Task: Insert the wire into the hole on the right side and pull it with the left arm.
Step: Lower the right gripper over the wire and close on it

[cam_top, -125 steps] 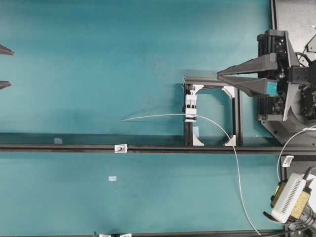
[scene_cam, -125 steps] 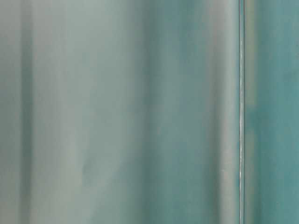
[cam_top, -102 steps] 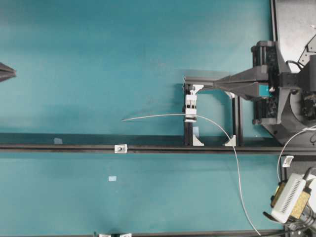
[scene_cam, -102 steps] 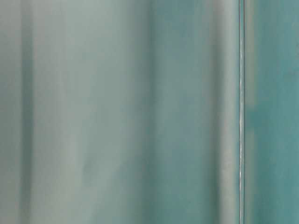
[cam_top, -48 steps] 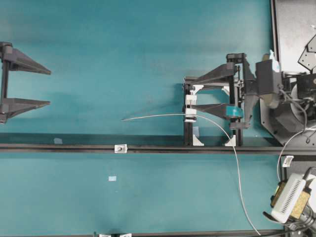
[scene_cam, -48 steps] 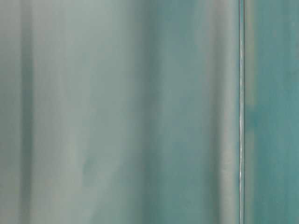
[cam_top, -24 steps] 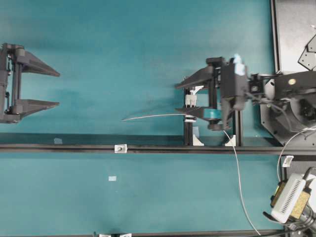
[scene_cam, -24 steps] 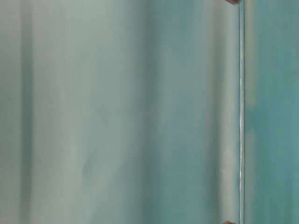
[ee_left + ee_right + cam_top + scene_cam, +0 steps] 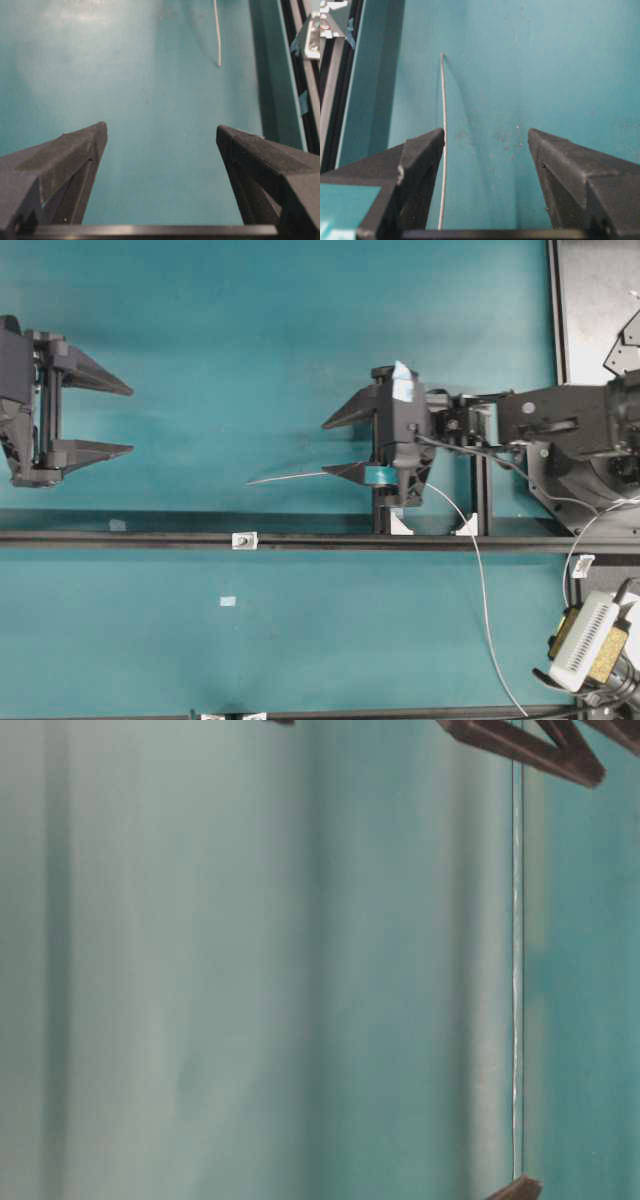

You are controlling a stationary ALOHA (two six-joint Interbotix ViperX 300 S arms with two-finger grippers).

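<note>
Between the two grippers, the wire (image 9: 300,476) lies on the teal table (image 9: 300,340), its long axis running left to right and its free tip pointing toward the left gripper (image 9: 125,420). Its nearer stretch passes just inside one finger of the right gripper (image 9: 335,447), which stands wide open and holds nothing, so that arm is by far the closer. Well apart at the table's left end, the left gripper is also open and empty, while the bracket with the hole (image 9: 243,540) sits on the dark rail (image 9: 150,539) nearer the camera than the wire's tip.

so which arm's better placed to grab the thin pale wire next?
Right. The tape-patched black right gripper hangs open by the thin pale grey-white wire, one finger beside it. The open left gripper sits far off.
</note>
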